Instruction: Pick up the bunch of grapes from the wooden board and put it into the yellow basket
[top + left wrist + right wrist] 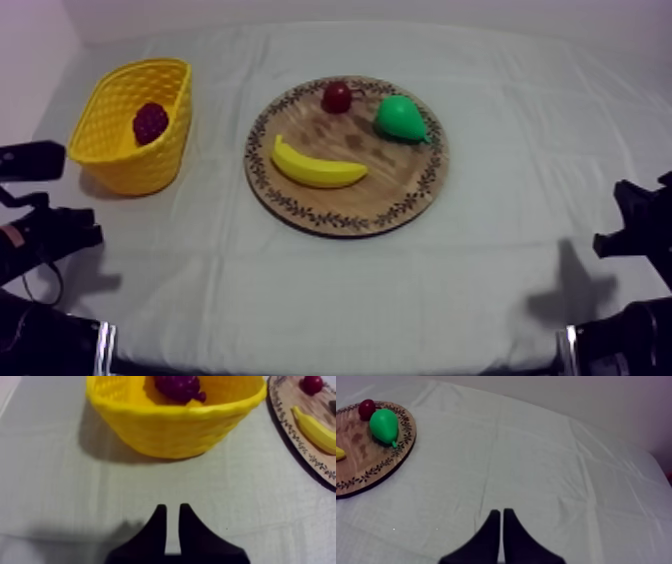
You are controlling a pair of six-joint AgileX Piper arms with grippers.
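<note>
The two black fingers of my left gripper [172, 507] sit closest in the left wrist view, low over the grey-white cloth [330, 290]. They stand upright and parallel with a narrow slot between them. Cloth shows through the slot, so the claw is slightly parted and has hold of nothing. In the right wrist view the black fingers of my right gripper [501, 511] lie pressed together as a thin wedge, closed and empty, over bare cloth.

In the top view both arms rest low at their own sides of the table, well apart from the fruit.

Beyond the left fingers stands the yellow woven plastic basket [175, 426], at the left side of the table [120, 150]. The dark purple bunch of toy grapes [177, 386] lies inside it, on its floor [151, 122], not on the board.

The round wooden board with a patterned rim [370, 190] lies near the middle of the table, to the right of the basket and apart from it. Three pieces rest on it:
- a yellow toy banana [315, 170] on the near left part,
- a green toy pear [402, 118] at the far right,
- a small red fruit [337, 97] at the far edge, just beside the pear.
</note>
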